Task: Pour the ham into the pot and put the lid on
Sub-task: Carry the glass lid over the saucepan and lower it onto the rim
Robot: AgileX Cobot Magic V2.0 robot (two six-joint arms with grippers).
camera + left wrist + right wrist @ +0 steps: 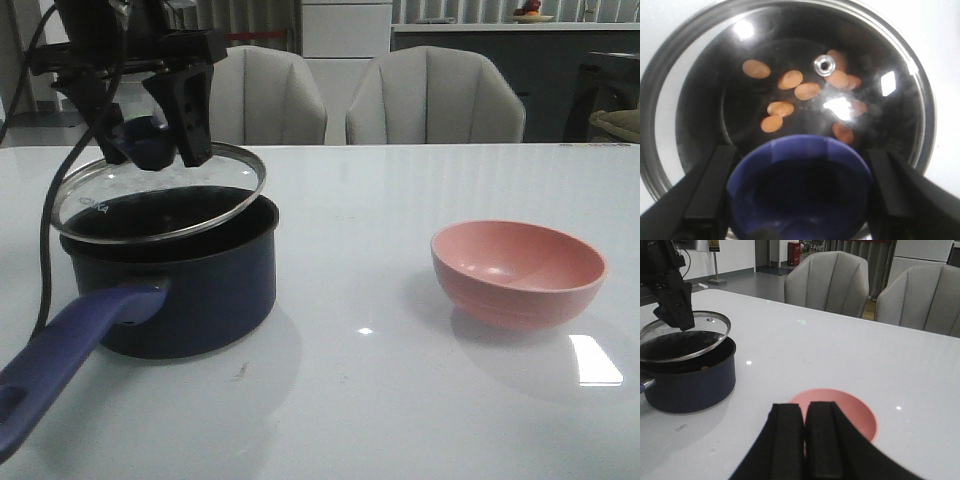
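We see, far L on the table (pixel 400 400), the left gripper (pixel 160 135) clamped on the blue knob (pixel 797 187) of the lid (pixel 160 205), held tilted just above the pot (pixel 180 290). Ham (pixel 790 95) lies inside on the pot bottom, seen thru glass. R of it, pink bowl (pixel 518 272). Right gripper (pixel 805 427): fingers pressed together, holding nothing, above bowl.

From your right wrist camera you see the right hand (pixel 805 440) with its two dark fingers pressed together and nothing between them. Just beyond them sits the pink bowl (pixel 850 412) on the white surface (pixel 840 350). Well apart from it stands the pot (pixel 690 375). The left hand (pixel 672 295) holds the lid (pixel 685 340) tilted over the pot's mouth. Two grey chairs (pixel 827 280) stand behind the surface.
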